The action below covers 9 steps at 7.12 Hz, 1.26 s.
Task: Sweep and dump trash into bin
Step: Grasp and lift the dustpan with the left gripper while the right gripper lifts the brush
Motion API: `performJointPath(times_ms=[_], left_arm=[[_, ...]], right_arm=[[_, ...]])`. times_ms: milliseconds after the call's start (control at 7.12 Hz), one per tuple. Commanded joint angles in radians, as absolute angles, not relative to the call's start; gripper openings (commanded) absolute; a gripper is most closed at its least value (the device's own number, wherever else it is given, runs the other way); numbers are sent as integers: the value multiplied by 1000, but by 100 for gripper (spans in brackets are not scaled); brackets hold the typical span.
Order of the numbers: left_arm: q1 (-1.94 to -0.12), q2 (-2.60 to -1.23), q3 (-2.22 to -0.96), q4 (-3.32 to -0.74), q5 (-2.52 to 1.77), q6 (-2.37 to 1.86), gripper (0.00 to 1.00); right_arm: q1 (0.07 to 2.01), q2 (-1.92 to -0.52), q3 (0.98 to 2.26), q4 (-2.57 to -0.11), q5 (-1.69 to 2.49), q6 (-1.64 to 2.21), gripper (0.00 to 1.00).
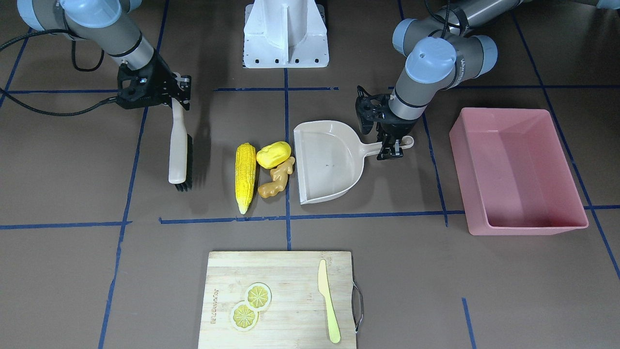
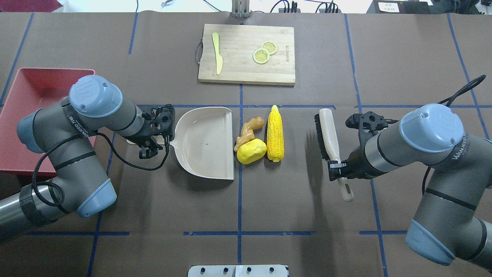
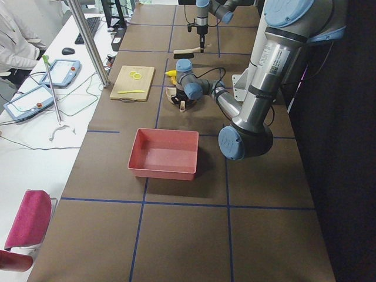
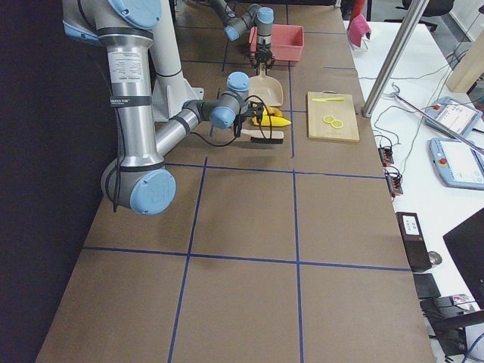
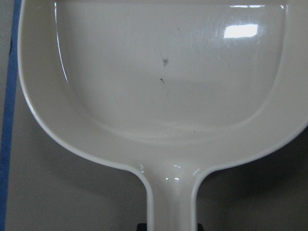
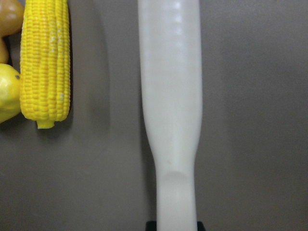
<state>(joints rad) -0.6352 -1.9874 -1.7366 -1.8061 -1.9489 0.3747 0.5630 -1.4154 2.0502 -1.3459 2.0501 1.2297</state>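
The trash lies in a cluster mid-table: a corn cob (image 1: 245, 177) (image 2: 275, 132) (image 6: 45, 62), a rounded yellow lump (image 1: 273, 154) (image 2: 251, 151) and a ginger-like piece (image 1: 277, 179) (image 2: 249, 130). A beige dustpan (image 1: 329, 162) (image 2: 205, 142) (image 5: 163, 72) lies flat, its open mouth right beside the lump and ginger. My left gripper (image 1: 391, 148) (image 2: 148, 144) is shut on its handle. My right gripper (image 1: 178, 92) (image 2: 336, 169) is shut on the handle of a white brush (image 1: 178, 145) (image 2: 328, 130) (image 6: 171, 96), held apart from the corn on its far side, black bristles facing the corn. The pink bin (image 1: 518, 169) (image 2: 23, 92) stands empty behind my left arm.
A wooden cutting board (image 1: 281, 271) (image 2: 246, 73) lies at the table's far edge with two lemon slices (image 1: 251, 305) and a yellow-green knife (image 1: 328, 300) on it. The robot's white base (image 1: 286, 34) stands at the near edge. Blue tape lines cross the brown table.
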Motion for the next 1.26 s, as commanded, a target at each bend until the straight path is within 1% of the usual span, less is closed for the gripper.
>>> performJointPath(times_ms=[0, 140, 702, 1124], left_arm=[[-627, -1993, -1744, -1802, -1834, 441, 2], [-624, -2002, -1743, -1798, -1795, 504, 1], [-617, -2013, -1741, -1796, -1792, 506, 1], [-609, -2019, -1723, -1772, -1792, 506, 1]], right_arm=[[535, -1352, 2043, -1425, 2046, 1261, 0], [526, -1348, 2040, -1427, 2037, 1270, 0], [500, -1302, 1984, -1430, 2036, 1307, 0], [500, -1249, 1921, -1430, 2036, 1305, 0]])
